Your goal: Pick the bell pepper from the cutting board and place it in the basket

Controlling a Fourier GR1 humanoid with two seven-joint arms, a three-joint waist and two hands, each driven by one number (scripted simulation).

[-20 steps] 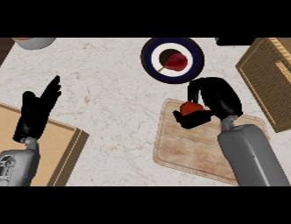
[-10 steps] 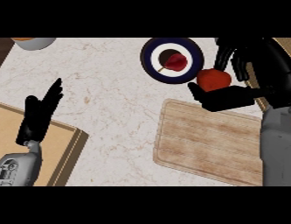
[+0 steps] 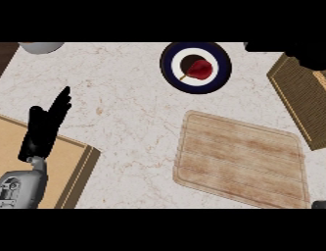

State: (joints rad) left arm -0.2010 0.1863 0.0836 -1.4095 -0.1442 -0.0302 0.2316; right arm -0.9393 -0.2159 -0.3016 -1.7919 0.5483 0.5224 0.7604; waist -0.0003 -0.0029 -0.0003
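The wooden cutting board [image 3: 241,157] lies bare at centre right, and no bell pepper shows anywhere in the head view. The woven brown basket [image 3: 315,105] stands at the right edge. My right hand [image 3: 314,54] is a dark shape at the top right, over the basket's far end and partly cut off by the frame. A dark piece of its arm shows at the lower right edge. My left hand [image 3: 46,125] rests open at the left, fingers straight and pointing up, holding nothing.
A round plate [image 3: 220,78] with blue and white rings carries a dark red item at top centre. A tan wooden box [image 3: 13,152] fills the lower left corner. A grey bowl [image 3: 41,46] peeks in at the top left.
The right hand lifted the bell pepper off the cutting board and moved up and right toward the basket. The pepper is now out of sight. The left hand stayed still.
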